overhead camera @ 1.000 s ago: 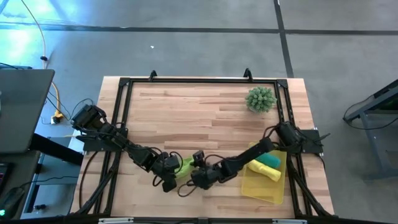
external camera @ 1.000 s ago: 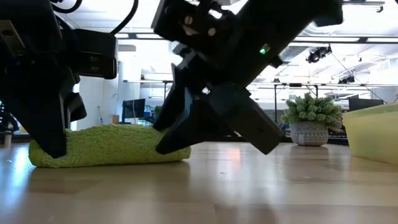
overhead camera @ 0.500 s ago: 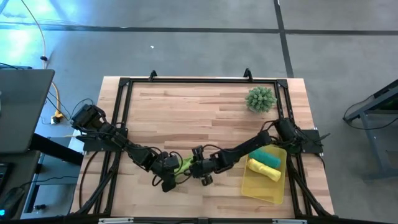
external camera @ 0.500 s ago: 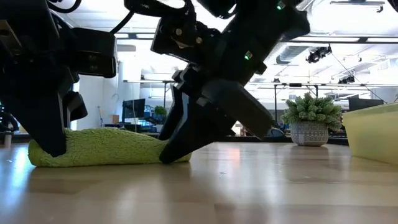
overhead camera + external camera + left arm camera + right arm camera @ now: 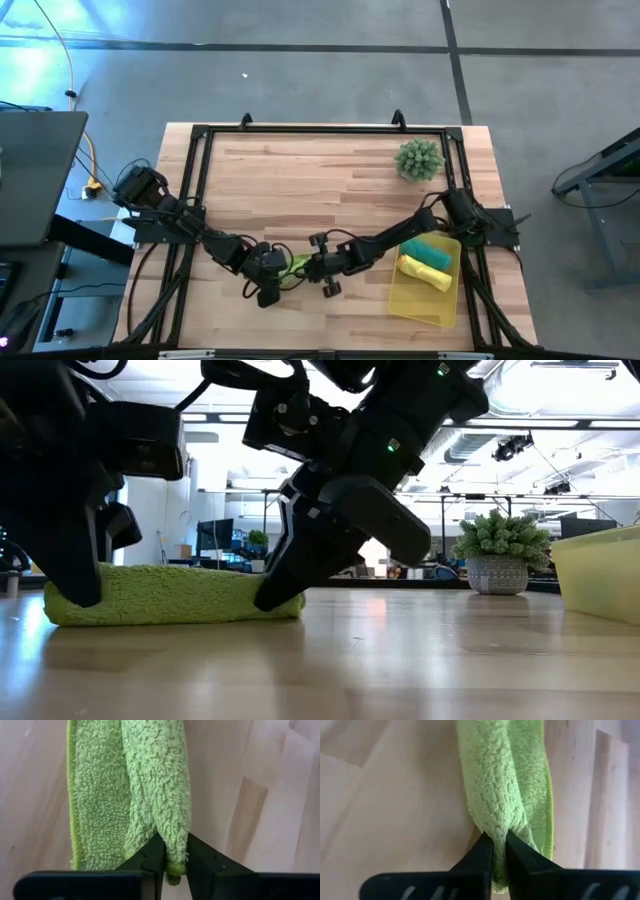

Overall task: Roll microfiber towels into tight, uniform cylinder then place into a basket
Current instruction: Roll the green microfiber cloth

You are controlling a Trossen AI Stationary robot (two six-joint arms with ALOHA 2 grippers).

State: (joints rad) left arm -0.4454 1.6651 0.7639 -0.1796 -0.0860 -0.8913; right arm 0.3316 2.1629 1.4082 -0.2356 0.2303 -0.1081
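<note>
- The surface (image 5: pixel 300 180), pale wooden planks inside a dark frame, fills the middle of the high view, with grey floor around it; the low view looks across it into a bright room of ceiling lights and desks.
- The basket (image 5: pixel 410 298), translucent yellow, sits at the surface's lower right in the high view and holds a rolled teal towel (image 5: pixel 432 252) with a rolled yellow towel (image 5: pixel 424 273) just beside it.
- A spiky green plant (image 5: pixel 419 159) in a pot stands at the upper right of the surface.
- The lime green towel (image 5: pixel 170 596), fuzzy and rolled into a long, rather flat bundle, lies on the surface at lower centre in the high view, low left in the low view.
- The left pincer (image 5: pixel 174 865) is clenched on one end of the lime green towel, fingers nearly together with a fold of cloth between them.
- The right pincer (image 5: pixel 499 857) is clenched on the opposite end in the same way.
</note>
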